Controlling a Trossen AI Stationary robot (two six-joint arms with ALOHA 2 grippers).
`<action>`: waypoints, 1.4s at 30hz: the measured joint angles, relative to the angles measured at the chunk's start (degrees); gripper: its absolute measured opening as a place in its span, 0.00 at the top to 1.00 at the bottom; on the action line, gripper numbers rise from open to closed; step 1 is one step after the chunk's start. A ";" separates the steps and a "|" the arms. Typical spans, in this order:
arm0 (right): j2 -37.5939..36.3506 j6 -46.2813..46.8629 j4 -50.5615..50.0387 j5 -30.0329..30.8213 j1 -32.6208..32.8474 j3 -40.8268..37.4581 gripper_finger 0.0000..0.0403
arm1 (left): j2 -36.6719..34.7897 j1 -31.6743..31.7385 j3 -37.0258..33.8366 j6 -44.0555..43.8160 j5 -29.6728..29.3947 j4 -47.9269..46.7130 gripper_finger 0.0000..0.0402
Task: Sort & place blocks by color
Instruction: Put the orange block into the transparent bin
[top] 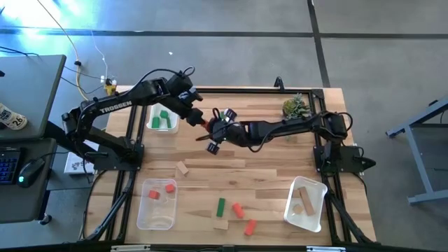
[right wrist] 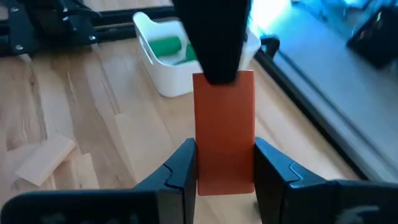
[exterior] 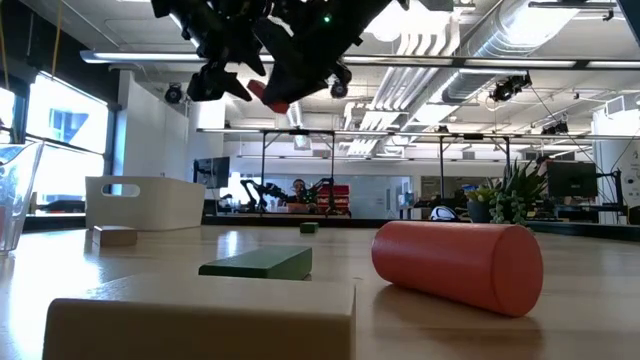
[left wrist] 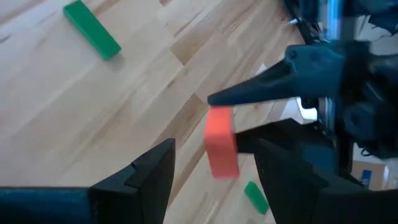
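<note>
Gripping a red block [right wrist: 224,134] with our right claw [right wrist: 224,177] clamped shut, we hold our left claw [left wrist: 214,171] spread apart around it.

Two matte black jointed arms, the left arm [top: 115,107] lettered TROSSEN in white, with tapered black fingers [left wrist: 134,180].

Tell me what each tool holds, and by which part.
Right tool clamps one end of a red block. Left tool is open around its other end, not gripping.
</note>
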 joint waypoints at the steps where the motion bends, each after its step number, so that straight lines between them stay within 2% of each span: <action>1: 0.00 -1.86 0.82 0.16 0.16 0.00 0.78 | -0.01 -0.25 0.00 -0.62 -0.02 0.00 0.48; 4: 0.00 -5.13 2.43 -0.26 0.23 0.00 0.78 | 0.00 -0.77 0.00 -1.91 -0.02 0.00 0.48; 12: 0.00 -6.35 2.56 0.53 0.14 0.00 0.77 | 0.01 -2.37 0.00 -2.06 -0.02 0.00 0.52; 14: 0.00 -6.38 2.70 0.36 0.16 0.00 0.76 | 0.00 -2.71 0.00 -2.07 -0.54 0.00 0.55; 19: 0.00 -8.00 3.70 -0.32 0.13 0.00 0.76 | -0.01 -3.45 0.00 -2.13 -6.37 0.25 0.65; 31: 0.00 -7.88 3.24 -0.74 -0.51 0.00 0.75 | -0.01 -4.96 0.00 -2.69 -7.39 2.04 0.91; 35: 0.00 -7.70 3.11 -0.53 -0.49 0.00 0.70 | -0.01 -5.67 0.00 -1.61 -7.95 1.49 0.91; 42: 0.00 -5.00 3.53 -3.18 -0.47 0.02 0.52 | -0.01 -7.48 0.00 -0.28 -8.91 -0.41 0.91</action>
